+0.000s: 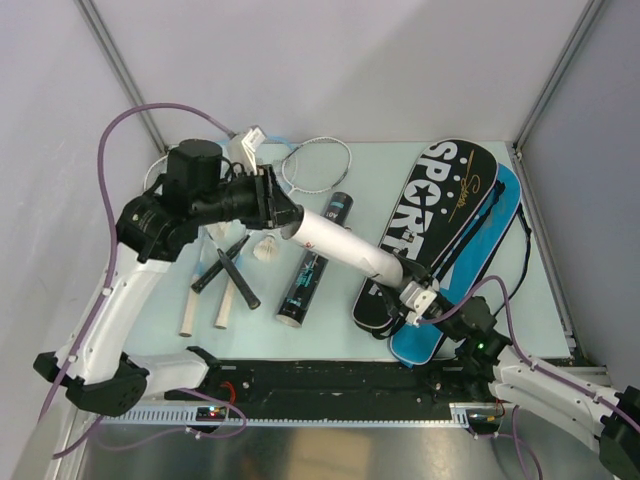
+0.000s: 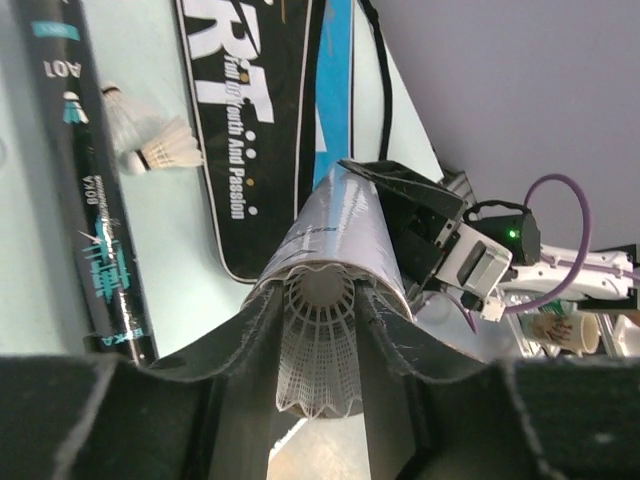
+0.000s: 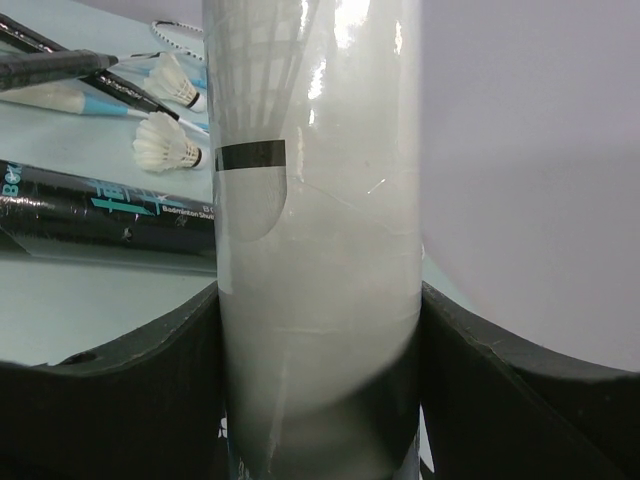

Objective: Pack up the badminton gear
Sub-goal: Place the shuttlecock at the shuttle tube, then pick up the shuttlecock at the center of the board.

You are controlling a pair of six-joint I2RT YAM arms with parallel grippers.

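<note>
My right gripper point(image 1: 405, 290) is shut on the lower end of a white tube point(image 1: 340, 245), which slants up over the table. In the right wrist view the tube point(image 3: 315, 250) fills the gap between my fingers point(image 3: 480, 380), and a shuttlecock with a black band point(image 3: 250, 170) shows inside it. My left gripper point(image 1: 285, 215) is opening at a white mesh shuttlecock point(image 2: 318, 350), which sits in the tube's open mouth point(image 2: 340, 240). A black tube point(image 1: 310, 270) and a loose shuttlecock point(image 1: 265, 248) lie on the table. A black SPORT bag point(image 1: 445, 215) lies on a blue one point(image 1: 490, 250).
Rackets lie at the left, with wooden handles point(image 1: 225, 300) toward the near edge and one head point(image 1: 318, 165) at the back. Two loose shuttlecocks point(image 3: 165, 145) lie beside the black tube point(image 3: 100, 215). Grey walls close the table at the back and sides.
</note>
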